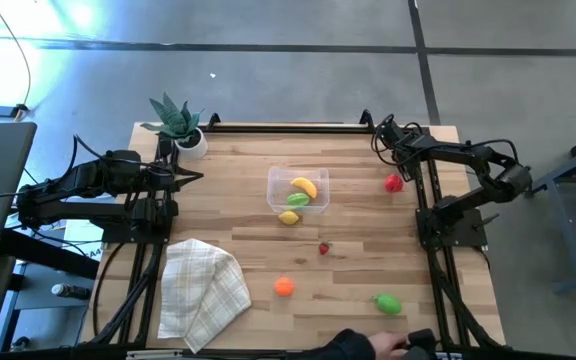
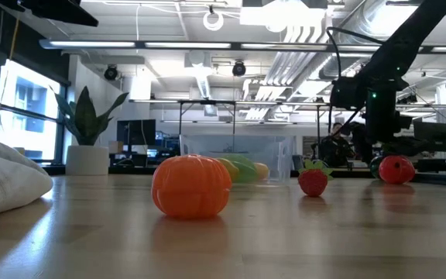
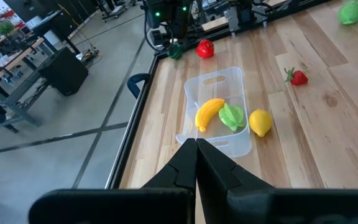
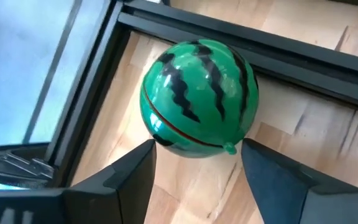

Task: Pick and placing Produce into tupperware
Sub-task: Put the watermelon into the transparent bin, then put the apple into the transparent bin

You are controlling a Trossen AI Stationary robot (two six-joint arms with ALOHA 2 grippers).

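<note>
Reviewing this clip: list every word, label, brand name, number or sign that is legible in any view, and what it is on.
None can be read.
No print shows on the tupperware, the toy watermelon between the right gripper's fingers, the other produce or the checked cloth.
Screens in the room behind the table in the low view are too small and blurred to read.

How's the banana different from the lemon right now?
The banana is long and curved; the lemon is short and oval. The banana lies inside the tupperware; the lemon sits outside on the table, by the tupperware's wall. The banana lies beside a green piece; the lemon lies alone. Both are yellow.
</note>
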